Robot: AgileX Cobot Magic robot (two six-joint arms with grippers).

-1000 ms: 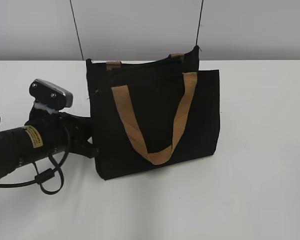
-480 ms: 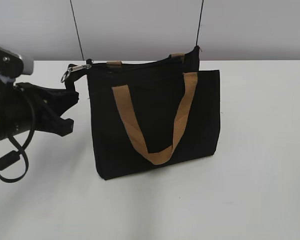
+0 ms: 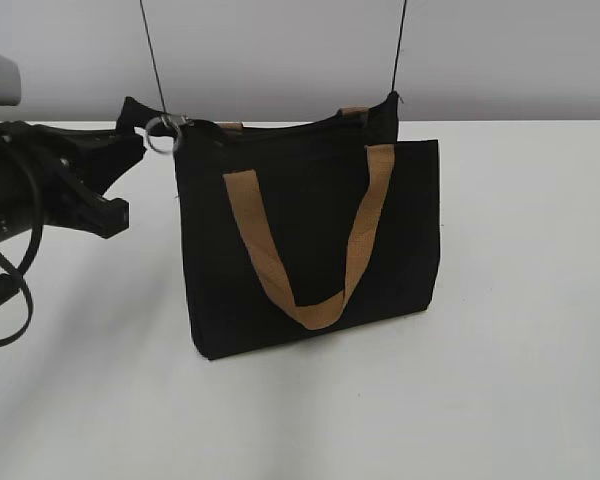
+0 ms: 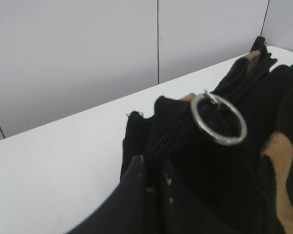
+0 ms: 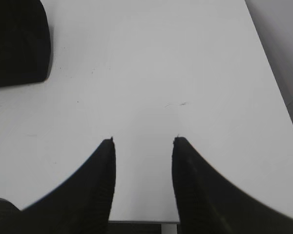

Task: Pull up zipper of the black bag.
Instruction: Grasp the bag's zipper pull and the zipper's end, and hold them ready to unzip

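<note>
The left gripper [image 3: 130, 120] is clamped on the black bag [image 3: 310, 240] at its top-left corner beside the zipper [image 3: 166, 128] (right gripper [image 5: 142, 146] spread apart).

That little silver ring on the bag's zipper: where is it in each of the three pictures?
Exterior view: the ring is at the upper left corner of the black bag, beside the left gripper.
Left wrist view: the ring is right of centre.
Right wrist view: not in it.
Shared landmark: the tan strap.

The left gripper [image 4: 154, 183] is cut off at six o'clock — its jaw gap seems closed; the zipper [image 4: 218, 118] slider hides behind its blurred ring.
</note>
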